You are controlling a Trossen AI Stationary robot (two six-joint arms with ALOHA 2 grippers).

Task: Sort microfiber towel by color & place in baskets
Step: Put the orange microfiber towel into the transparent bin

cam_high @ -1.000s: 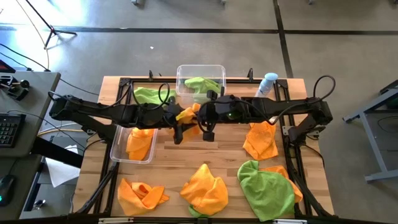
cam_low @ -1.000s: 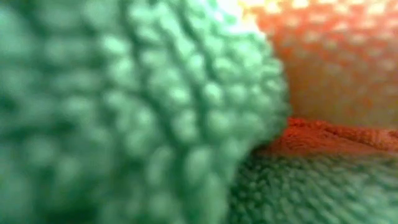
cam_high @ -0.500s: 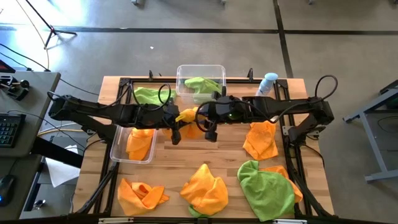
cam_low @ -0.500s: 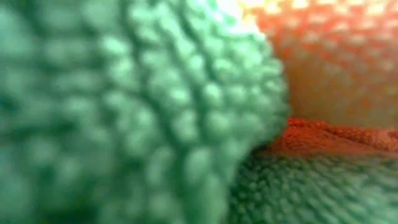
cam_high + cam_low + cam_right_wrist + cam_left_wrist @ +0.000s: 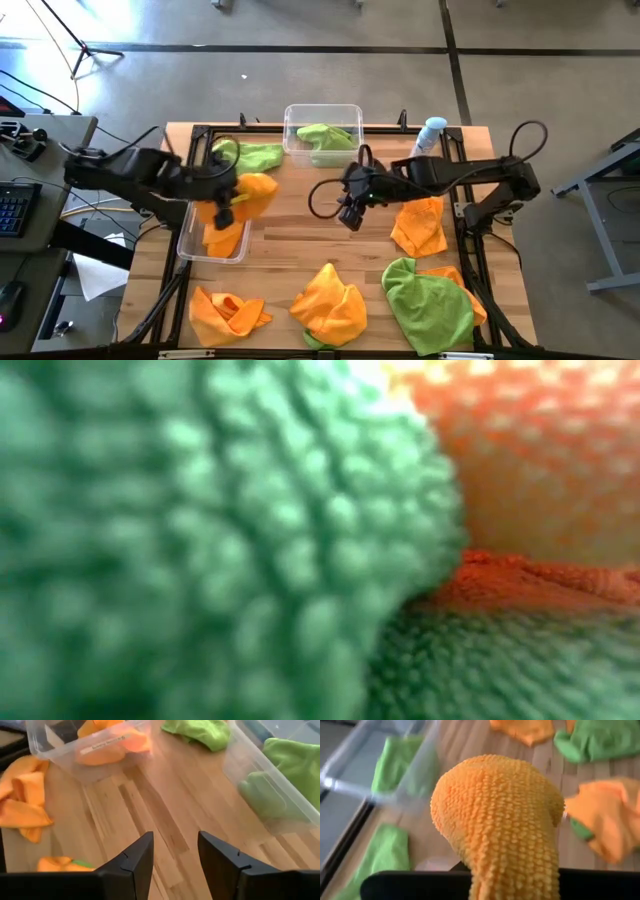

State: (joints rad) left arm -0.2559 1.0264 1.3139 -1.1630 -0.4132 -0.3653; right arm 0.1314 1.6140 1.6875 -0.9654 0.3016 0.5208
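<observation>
Left claw clenched on an orange towel, over the basket holding orange cloth. Right claw released, above bare counter mid-table

A spray bottle stood at upper right on the wooden table. At far left, a keyboard lay on a grey desk.
</observation>
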